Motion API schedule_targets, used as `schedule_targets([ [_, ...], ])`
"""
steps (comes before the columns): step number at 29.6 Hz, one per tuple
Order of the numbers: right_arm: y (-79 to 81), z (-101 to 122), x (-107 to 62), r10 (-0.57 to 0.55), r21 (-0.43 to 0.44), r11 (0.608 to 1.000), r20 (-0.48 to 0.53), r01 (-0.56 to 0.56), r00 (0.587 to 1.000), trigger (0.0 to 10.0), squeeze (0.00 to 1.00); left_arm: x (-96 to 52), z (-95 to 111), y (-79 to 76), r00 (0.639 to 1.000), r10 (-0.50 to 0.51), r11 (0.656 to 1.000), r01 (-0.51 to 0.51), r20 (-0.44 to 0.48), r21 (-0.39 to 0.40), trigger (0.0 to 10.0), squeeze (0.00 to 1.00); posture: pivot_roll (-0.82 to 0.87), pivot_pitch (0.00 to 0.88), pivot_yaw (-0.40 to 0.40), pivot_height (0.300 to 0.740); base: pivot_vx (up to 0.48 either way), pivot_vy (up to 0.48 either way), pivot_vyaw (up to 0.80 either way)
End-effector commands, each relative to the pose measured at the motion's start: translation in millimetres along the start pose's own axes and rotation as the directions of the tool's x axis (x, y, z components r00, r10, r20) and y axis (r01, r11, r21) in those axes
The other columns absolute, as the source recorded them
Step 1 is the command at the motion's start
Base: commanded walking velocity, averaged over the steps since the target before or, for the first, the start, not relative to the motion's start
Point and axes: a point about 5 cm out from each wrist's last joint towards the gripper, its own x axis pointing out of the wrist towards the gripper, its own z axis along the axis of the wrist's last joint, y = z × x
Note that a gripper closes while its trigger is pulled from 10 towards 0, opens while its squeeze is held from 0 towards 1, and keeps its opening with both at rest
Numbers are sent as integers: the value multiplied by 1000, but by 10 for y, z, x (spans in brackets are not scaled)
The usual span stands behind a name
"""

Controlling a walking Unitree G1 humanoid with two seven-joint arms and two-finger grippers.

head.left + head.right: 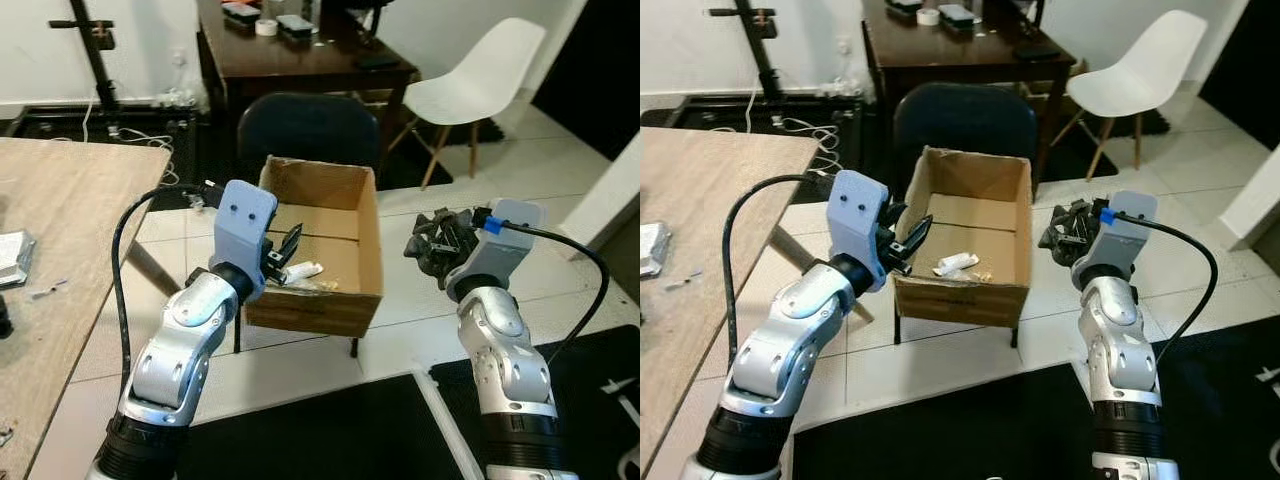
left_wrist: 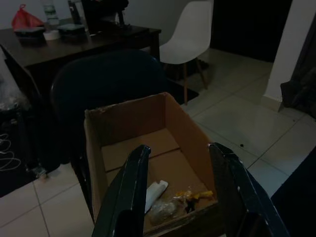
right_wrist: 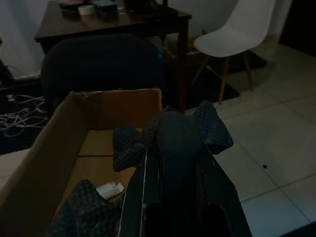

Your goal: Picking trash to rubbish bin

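An open cardboard box [image 1: 311, 311] stands raised off the floor in front of me. Inside lie a white crumpled piece [image 1: 303, 271] and a small yellowish wrapper [image 2: 185, 200]. My left gripper [image 1: 283, 252] hangs open over the box's near left edge, with nothing between its fingers [image 2: 131, 187]. To the right of the box, at about rim height, my right gripper [image 1: 440, 250] is shut on a dark crumpled wad of trash [image 3: 170, 133]. The wad covers the right fingertips and bulges out on both sides.
A wooden table [image 1: 70, 200] stands close on my left. Behind the box is a dark chair [image 1: 310, 125], then a dark desk [image 1: 300, 55] and a white chair [image 1: 470, 85]. Black mats [image 1: 320, 430] cover the tile floor near my feet. Cables [image 1: 140, 130] trail at back left.
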Motion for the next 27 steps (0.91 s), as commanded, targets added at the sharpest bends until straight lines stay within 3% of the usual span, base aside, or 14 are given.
schedule_targets([
  [1, -18, -23, -7, -2, -10, 1000, -16, 2, 1000, 10000, 0, -6, 1, -59, 1000, -29, 999, 29, 1, -24, 10000, 0, 95, 123, -53, 740, 0, 0, 0],
  [27, 5, -28, -7, 4, -14, 1000, -18, -4, 1000, 10000, 0, -4, 24, -73, 999, -40, 999, 41, 9, -33, 10000, 0, 95, 121, -54, 740, 274, 0, 0],
])
